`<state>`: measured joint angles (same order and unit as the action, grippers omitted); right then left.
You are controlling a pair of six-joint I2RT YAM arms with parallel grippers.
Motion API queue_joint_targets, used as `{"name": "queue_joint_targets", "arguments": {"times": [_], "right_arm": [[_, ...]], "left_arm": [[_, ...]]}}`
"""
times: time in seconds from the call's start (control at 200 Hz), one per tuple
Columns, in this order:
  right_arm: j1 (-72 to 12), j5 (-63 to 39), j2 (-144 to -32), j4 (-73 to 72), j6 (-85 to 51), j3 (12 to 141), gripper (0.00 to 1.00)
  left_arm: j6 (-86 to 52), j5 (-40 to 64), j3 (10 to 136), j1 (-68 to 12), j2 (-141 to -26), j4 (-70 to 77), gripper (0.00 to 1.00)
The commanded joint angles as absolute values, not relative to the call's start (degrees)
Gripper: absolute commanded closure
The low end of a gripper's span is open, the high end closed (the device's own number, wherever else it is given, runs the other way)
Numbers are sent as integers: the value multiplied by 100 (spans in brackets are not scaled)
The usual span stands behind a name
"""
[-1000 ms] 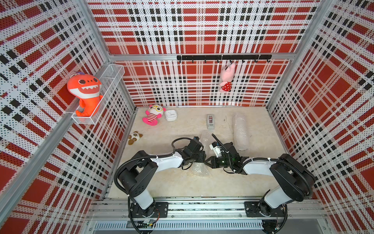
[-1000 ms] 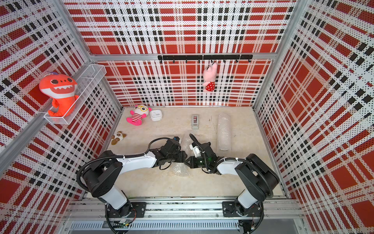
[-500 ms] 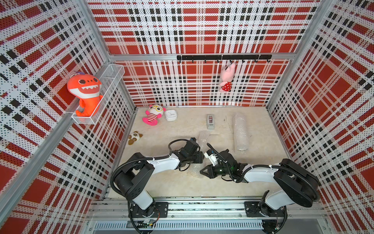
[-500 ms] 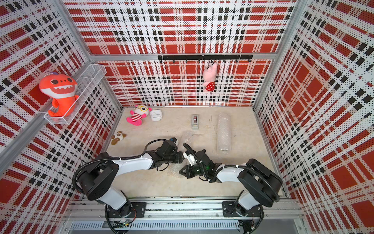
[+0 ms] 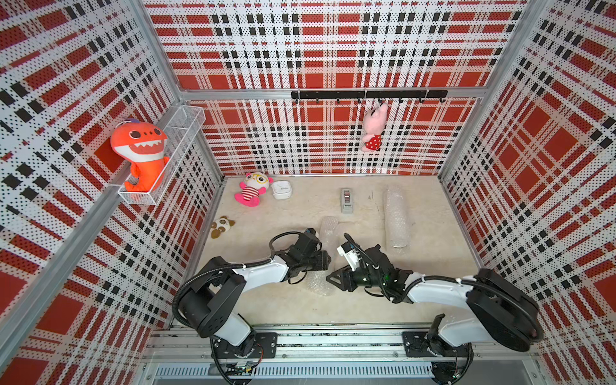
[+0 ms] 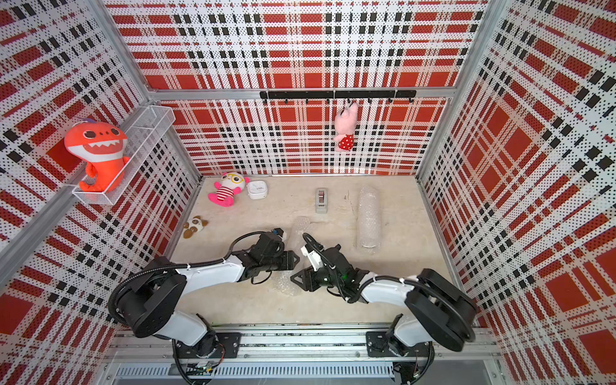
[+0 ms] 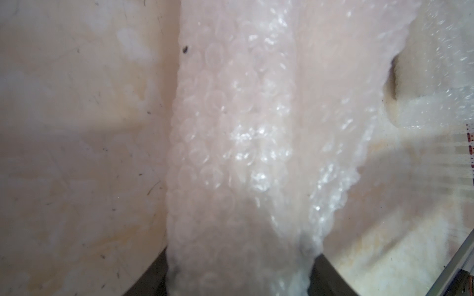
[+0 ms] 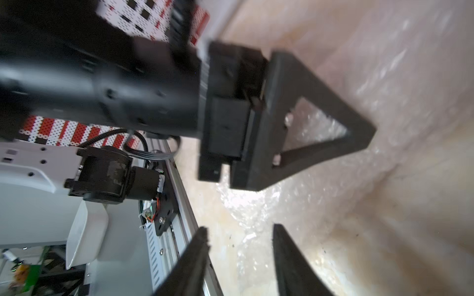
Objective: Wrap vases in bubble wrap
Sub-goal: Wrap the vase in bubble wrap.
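In both top views a bubble wrap bundle [image 5: 328, 231] [image 6: 300, 230] lies mid-table, its loose crumpled end [image 5: 318, 283] trailing toward the front. My left gripper [image 5: 326, 261] [image 7: 238, 276] is shut across this bundle, with the wrap filling the gap between its jaws. Whatever vase is inside is hidden by the wrap. My right gripper [image 5: 333, 281] [image 8: 239, 238] stands open just over the loose end, holding nothing. One of the left gripper's fingers [image 8: 320, 89] shows in the right wrist view. A second bundle, a wrapped vase [image 5: 396, 216], lies at the back right.
A grey tape dispenser [image 5: 346, 200] sits behind the bundle. A small white box [image 5: 281, 190] and a pink plush [image 5: 251, 191] are at the back left, and a small panda plush [image 5: 221, 226] lies by the left wall. The metal rail [image 5: 333, 333] runs along the front.
My right gripper has swung from beside the bundle toward the front and has opened, letting go of the bubble wrap. The left gripper keeps its grip and has barely moved.
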<state>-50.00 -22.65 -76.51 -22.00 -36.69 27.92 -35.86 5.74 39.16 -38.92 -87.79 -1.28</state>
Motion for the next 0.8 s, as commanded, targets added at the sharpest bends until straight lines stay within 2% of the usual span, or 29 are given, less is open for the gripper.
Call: {"name": "queue_joint_targets", "arguments": {"times": [0.0, 0.035, 0.065, 0.075, 0.316, 0.486, 0.606, 0.792], "right_arm": [[-4866, -1691, -7159, -1516, -3214, 2732, 29], [-4759, -1612, -7079, -1384, -3002, 2791, 19], [-4666, -1538, -7039, -1294, -2972, 2846, 3], [-4627, -1516, -7033, -1268, -2960, 2869, 1], [-3747, -1584, -7732, -1205, -3073, 3646, 0], [-3612, -1820, -8686, -1048, -3382, 4389, 29], [-3606, -2049, -9227, -1230, -3488, 4723, 54], [-3610, -1720, -10016, -1465, -3524, 5272, 71]], "left_arm": [[-3324, 813, 3823, -3822, -8600, -97, 57], [-3276, 880, 3814, -3823, -8588, -97, 58], [-3254, 912, 3808, -3830, -8574, -97, 59], [-3244, 925, 3806, -3831, -8571, -108, 59], [-3138, 1003, 3666, -3923, -8379, -145, 64], [-3050, 1046, 3597, -3981, -8310, -211, 64], [-3004, 1137, 3536, -3981, -8269, -148, 65], [-2809, 1389, 3527, -4025, -8327, -97, 67]]}}
